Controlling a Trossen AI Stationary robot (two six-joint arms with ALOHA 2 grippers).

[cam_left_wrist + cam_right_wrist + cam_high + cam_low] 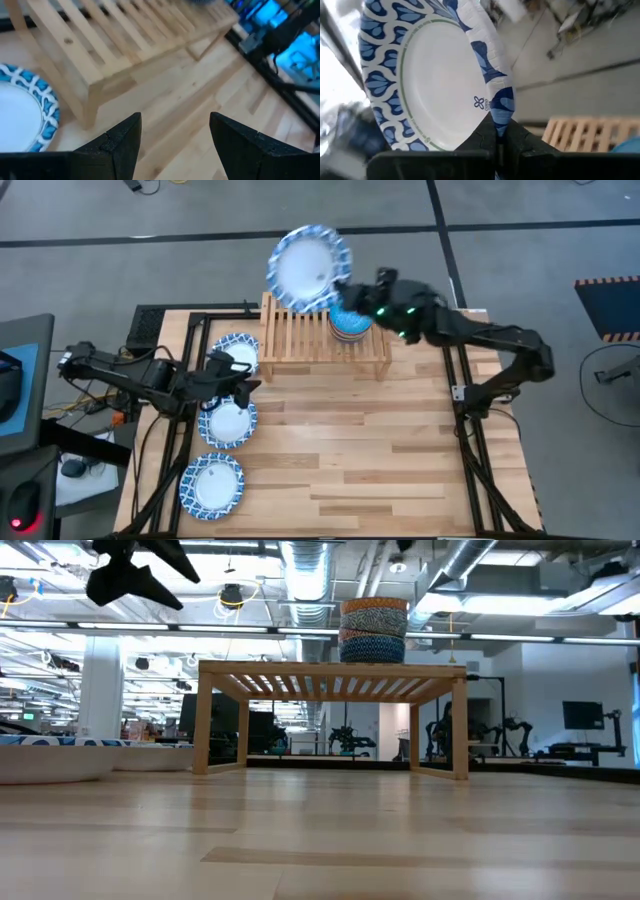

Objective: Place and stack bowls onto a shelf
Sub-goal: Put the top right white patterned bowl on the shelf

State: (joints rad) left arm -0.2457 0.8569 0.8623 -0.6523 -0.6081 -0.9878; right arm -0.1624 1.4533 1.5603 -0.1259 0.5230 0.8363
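The shelf stands at the table's far middle on its short legs. A stack of small bowls sits on its slats toward the right. My right gripper is shut on a blue-and-white dish, high above the shelf's far left part. Three more dishes lie on the table at the left. My left gripper hovers open over them, nothing between its fingers. My right gripper pinches the dish's rim between its two fingers, one on the white inner side and one on the patterned outer side. The fingers reach in from the table's right, about level. The dish is lifted clear above the shelf, its white inner side showing from above.
Bare plank tabletop spreads in front of the shelf and to the right. The shelf's left and middle slats carry nothing. Black frame rails run along both sides of the table.
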